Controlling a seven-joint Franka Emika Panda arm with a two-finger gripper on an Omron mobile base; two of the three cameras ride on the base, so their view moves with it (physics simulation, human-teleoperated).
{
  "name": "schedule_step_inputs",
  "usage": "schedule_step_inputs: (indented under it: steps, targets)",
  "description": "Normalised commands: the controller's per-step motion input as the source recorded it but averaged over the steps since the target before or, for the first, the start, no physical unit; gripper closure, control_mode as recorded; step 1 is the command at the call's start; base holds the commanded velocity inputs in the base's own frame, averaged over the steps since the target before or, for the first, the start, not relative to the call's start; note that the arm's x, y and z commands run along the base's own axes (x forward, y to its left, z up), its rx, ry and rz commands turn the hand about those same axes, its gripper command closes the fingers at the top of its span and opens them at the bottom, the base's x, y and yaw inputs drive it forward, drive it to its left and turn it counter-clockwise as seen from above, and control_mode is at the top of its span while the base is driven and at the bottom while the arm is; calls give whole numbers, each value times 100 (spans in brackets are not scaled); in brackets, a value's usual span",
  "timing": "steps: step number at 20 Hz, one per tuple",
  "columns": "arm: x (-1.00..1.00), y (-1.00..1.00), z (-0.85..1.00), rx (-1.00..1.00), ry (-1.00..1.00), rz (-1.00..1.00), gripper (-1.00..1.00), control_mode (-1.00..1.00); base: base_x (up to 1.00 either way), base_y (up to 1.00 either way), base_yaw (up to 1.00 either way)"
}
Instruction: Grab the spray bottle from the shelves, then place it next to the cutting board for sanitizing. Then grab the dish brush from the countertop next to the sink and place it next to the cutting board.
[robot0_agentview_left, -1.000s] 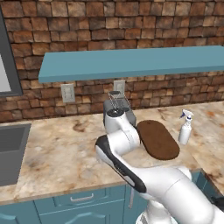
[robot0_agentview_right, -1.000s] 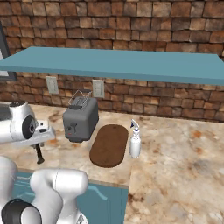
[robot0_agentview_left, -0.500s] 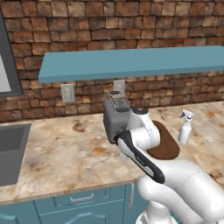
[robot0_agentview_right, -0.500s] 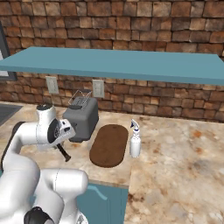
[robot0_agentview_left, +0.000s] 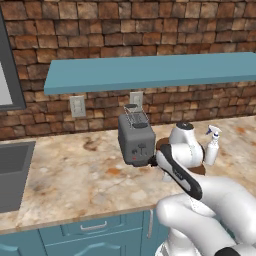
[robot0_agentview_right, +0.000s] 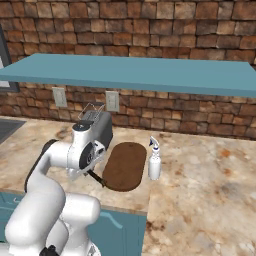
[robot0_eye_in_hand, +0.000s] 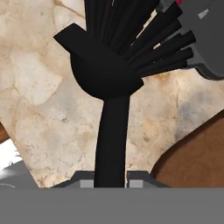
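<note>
Pinching the dish brush (robot0_eye_in_hand: 111, 87) by its slim handle, the claw (robot0_eye_in_hand: 111, 180) hangs over the countertop (robot0_agentview_left: 75, 175) just left of the cutting board (robot0_agentview_right: 125, 165), near the toaster (robot0_agentview_right: 97, 131). On the board's far side stands the spray bottle (robot0_agentview_right: 154, 160), upright, just beside its edge, under the shelves (robot0_agentview_right: 135, 72).
</note>
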Motion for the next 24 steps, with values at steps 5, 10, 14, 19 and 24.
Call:
schedule_step_inputs:
  steps: [5, 10, 14, 19, 24]
  targets:
    - [0, -49, -17, 0, 2, 0, 100, -100, 0, 0, 0]
    - [13, -6, -21, 0, 0, -2, 100, -100, 0, 0, 0]
    - [10, 17, -18, -1, 0, 0, 100, -100, 0, 0, 0]
    - [11, 25, -39, -2, 3, 0, 100, -100, 0, 0, 0]
    - [0, 14, -54, 0, 2, 0, 100, -100, 0, 0, 0]
